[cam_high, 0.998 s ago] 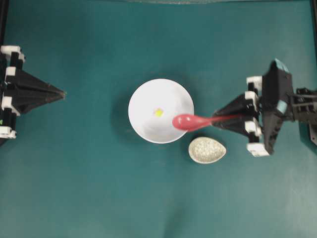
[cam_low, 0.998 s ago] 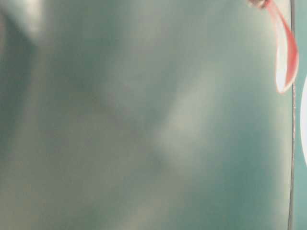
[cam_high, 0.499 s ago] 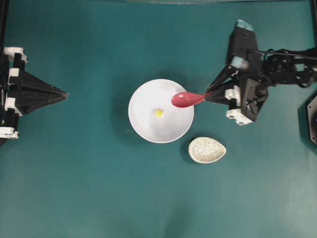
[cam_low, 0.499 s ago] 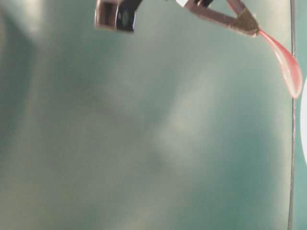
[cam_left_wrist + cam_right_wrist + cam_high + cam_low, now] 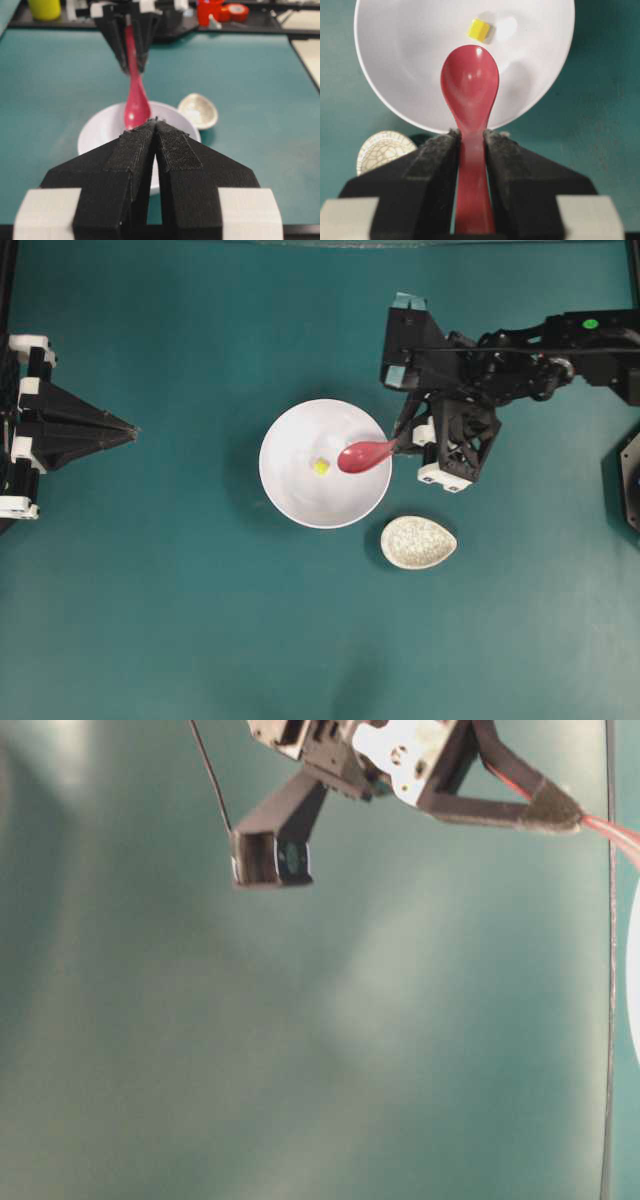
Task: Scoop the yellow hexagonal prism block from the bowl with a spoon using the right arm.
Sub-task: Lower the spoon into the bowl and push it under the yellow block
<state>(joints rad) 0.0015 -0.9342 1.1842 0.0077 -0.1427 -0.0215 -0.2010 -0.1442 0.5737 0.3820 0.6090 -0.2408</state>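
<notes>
Over bowl (image 5: pixel 300 500) rim, right pincer (image 5: pixel 400 445) grasping spoon (image 5: pixel 362 454), block (image 5: pixel 321 466) just beyond, left pincer (image 5: pixel 128 428) clenched

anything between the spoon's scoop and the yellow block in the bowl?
Nothing: the right wrist view shows only bare white bowl floor between the glossy red spoon's tip and the small yellow faceted block.

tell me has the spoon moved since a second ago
Yes. The spoon moved left in the overhead view, from over the bowl's right rim to farther inside, nearer the yellow block.
</notes>
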